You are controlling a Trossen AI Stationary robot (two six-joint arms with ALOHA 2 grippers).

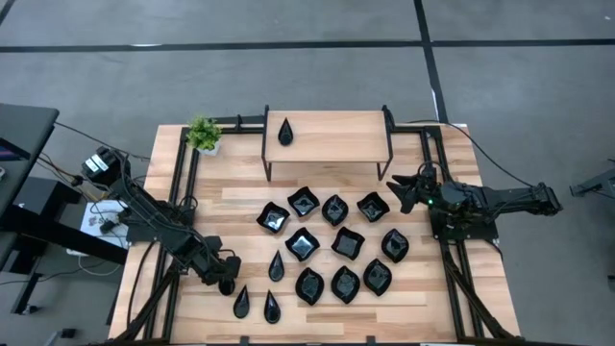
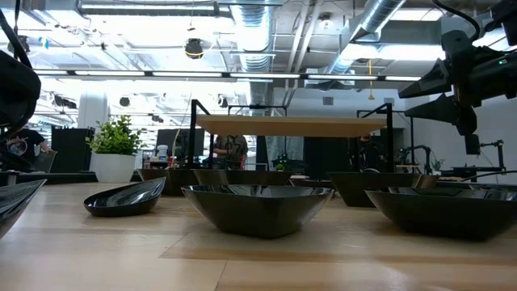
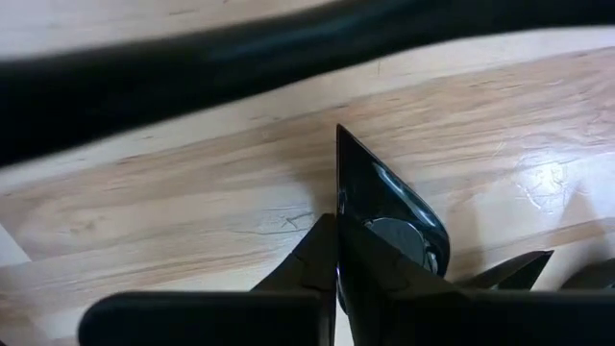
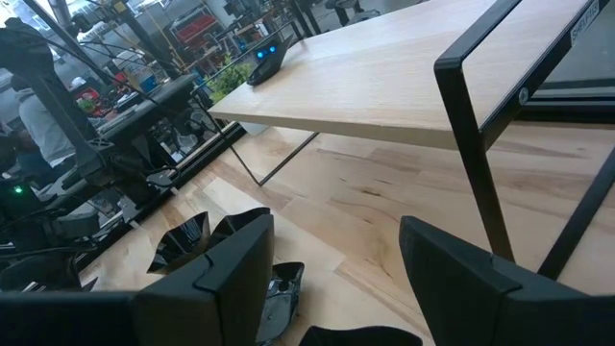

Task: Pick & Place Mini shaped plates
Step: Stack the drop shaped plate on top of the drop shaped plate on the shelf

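My left gripper (image 3: 336,252) has its dark fingers pinched on the rim of a glossy black teardrop plate (image 3: 389,216) lying on the pale wooden worktop (image 3: 192,192).

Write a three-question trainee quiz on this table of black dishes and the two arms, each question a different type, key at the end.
1. True or false: the raised wooden shelf carries one teardrop dish.
2. Which gripper is shut on a dish? A) left gripper B) right gripper C) neither
3. Fill in: the small green plant stands at the table's far ____ corner, as seen from above.

Key: 1 true. 2 A: the left gripper pinches the rim of a teardrop dish near the table's front left, while the right gripper hangs open by the shelf's right end. 3 left.
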